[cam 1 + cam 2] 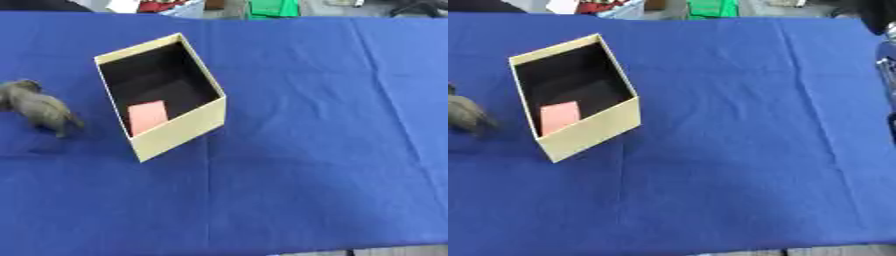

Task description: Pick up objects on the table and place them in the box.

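An open cream box [179, 131] with a black inside stands askew on the left half of the blue tablecloth [306, 150]. A flat pink object [147, 116] lies inside it near the front wall. Left of the box a grey toy animal [39, 107] rests on the cloth, apart from the box. A dark and silver sliver of my right arm or hand [888, 65] shows only at the right edge of the right eye view, far from both. My left hand is in no view.
The cloth's front edge runs along the bottom of the views. Beyond the far edge lie red, white and green items [273, 7].
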